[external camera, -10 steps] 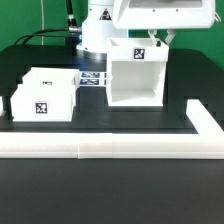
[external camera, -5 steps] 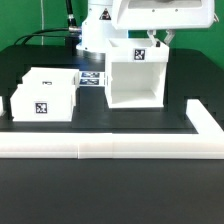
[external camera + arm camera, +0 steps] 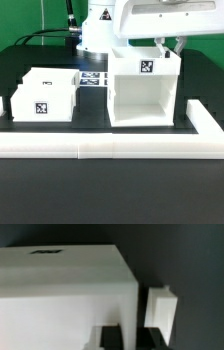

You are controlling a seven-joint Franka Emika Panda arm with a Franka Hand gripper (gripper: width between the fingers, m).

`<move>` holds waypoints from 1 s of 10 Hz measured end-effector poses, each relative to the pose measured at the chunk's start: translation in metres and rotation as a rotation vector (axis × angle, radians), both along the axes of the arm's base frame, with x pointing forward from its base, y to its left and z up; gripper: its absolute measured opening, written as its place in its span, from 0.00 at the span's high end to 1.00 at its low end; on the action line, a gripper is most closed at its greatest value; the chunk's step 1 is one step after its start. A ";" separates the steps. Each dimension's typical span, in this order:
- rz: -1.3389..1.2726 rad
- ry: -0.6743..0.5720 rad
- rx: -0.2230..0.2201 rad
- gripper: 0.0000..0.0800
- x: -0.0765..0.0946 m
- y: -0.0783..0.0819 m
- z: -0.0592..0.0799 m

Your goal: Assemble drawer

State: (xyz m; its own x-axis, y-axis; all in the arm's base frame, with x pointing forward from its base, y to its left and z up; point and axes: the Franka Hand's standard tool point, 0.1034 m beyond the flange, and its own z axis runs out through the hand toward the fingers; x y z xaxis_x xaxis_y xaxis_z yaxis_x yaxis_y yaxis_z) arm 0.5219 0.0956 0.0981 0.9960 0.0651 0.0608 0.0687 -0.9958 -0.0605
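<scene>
Open-fronted drawer case upright on the desk, near the white fence corner; drawer box well apart, toward the exterior view's left. Gripper at the case's rear top edge — nearly closed, clamped on it. Best pressed squarely into the corner, untilted.

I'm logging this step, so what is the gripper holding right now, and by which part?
The gripper holds the open white box by its top rear corner, on the exterior view's right.
</scene>
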 end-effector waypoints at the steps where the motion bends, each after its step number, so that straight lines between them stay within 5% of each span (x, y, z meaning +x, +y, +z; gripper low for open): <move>1: 0.008 -0.029 0.005 0.95 0.026 -0.004 0.000; 3: 0.064 -0.084 0.006 0.95 0.060 -0.013 0.001; 10: -0.115 -0.085 0.036 0.95 0.062 -0.010 0.003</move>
State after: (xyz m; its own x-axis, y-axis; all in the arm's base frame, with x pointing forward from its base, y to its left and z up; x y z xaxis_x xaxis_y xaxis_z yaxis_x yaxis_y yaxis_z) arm 0.5842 0.0852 0.1014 0.9880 -0.0533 0.1453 -0.0397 -0.9947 -0.0948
